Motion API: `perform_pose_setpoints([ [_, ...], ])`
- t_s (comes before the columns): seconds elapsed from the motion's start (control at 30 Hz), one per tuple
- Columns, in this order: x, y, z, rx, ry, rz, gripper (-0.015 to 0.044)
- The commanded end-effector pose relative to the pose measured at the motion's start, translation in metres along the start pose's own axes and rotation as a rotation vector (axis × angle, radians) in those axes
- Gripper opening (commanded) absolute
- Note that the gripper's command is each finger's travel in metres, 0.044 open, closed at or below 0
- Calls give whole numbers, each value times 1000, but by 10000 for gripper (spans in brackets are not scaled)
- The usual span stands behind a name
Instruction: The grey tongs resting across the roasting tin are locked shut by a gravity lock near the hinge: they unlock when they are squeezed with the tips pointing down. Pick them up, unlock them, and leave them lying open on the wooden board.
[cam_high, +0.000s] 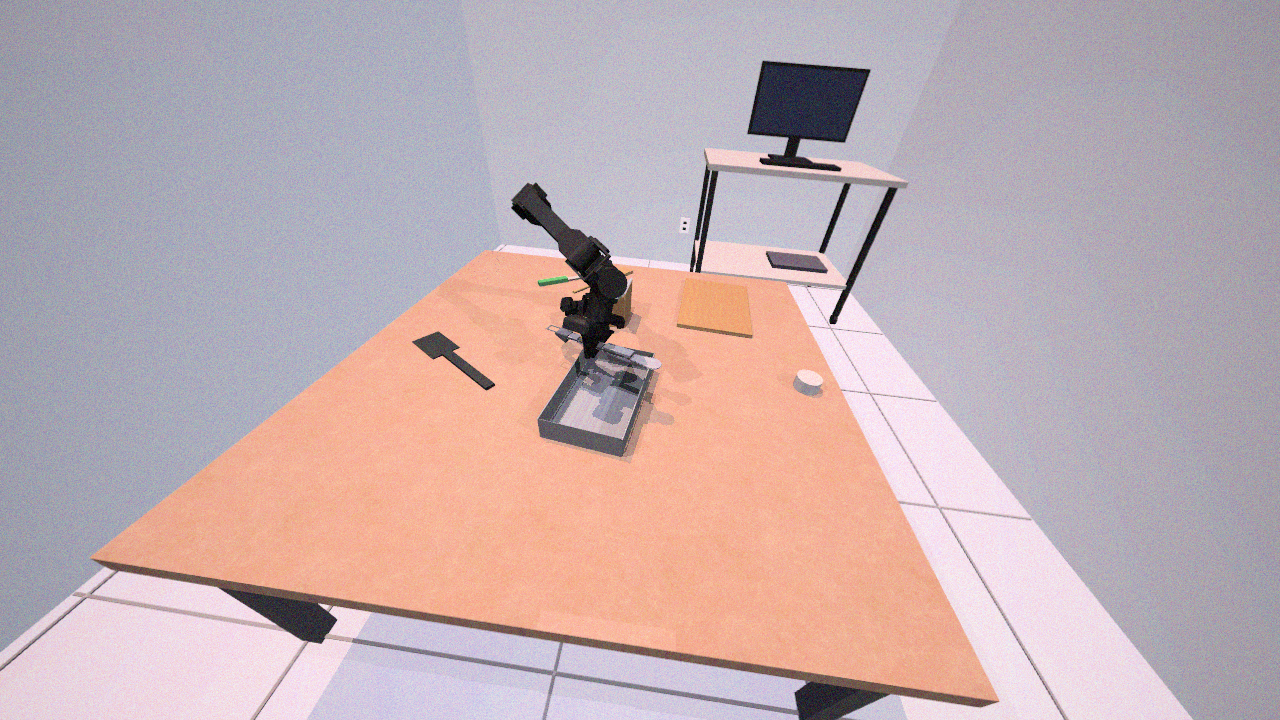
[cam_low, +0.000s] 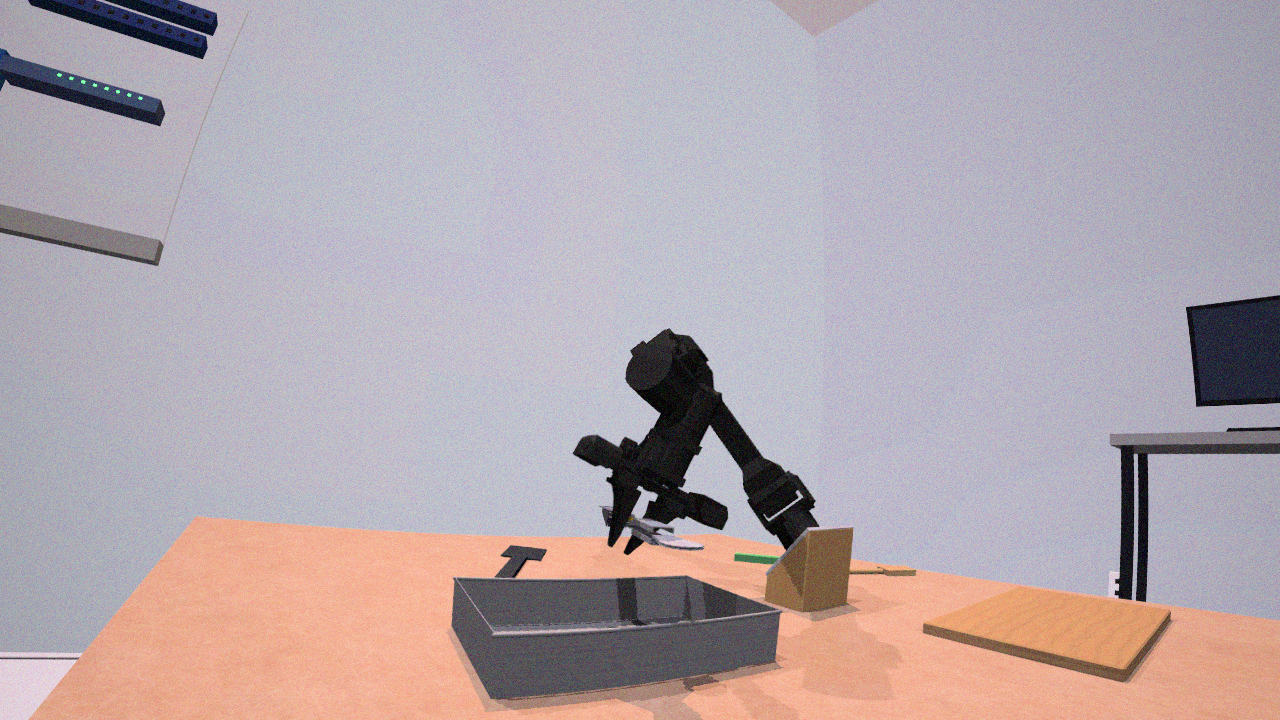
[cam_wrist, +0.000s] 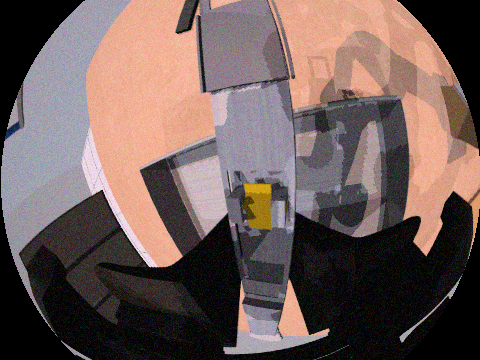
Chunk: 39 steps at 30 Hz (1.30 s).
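My gripper (cam_high: 588, 354) (cam_low: 620, 547) (cam_wrist: 255, 212) is shut on the grey tongs (cam_high: 633, 355) (cam_low: 678, 540) (cam_wrist: 255, 132), gripping them around the middle. The tongs are off the roasting tin (cam_high: 581, 436) (cam_low: 626, 660) (cam_wrist: 401, 150) and hang over its far end. They lie nearly level, with the pale rounded end slightly lower and towards the board's side. Their arms look closed together. A yellow part shows between the fingers in the wrist view; the fingers hide some of the sides. The wooden board (cam_high: 714, 308) (cam_low: 1042, 626) lies flat at the back right, with nothing on it.
A tan block (cam_low: 825, 573) stands between the tin and the board, near the arm. A black spatula (cam_high: 435, 345) (cam_low: 519, 562) lies left of the tin. A green-handled tool (cam_high: 553, 281) (cam_low: 754, 558) lies behind. A small white round object (cam_high: 808, 383) is near the right edge.
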<state>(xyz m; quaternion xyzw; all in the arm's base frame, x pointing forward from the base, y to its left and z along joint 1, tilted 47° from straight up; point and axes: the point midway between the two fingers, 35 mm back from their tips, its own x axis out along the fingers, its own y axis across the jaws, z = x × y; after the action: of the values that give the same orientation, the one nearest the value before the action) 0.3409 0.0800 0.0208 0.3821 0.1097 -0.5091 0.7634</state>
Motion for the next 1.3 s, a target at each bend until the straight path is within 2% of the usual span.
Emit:
perform_pose_setpoints([
  [0.0, 0, 2, -3, 8, 10, -49, -150],
  [0.73, -3, -6, -1, 23, -10, -398, -150],
  [1.0, -4, -6, 0, 25, -12, -409, -150],
  [1.27, -9, -9, -13, -196, 38, -402, -150],
])
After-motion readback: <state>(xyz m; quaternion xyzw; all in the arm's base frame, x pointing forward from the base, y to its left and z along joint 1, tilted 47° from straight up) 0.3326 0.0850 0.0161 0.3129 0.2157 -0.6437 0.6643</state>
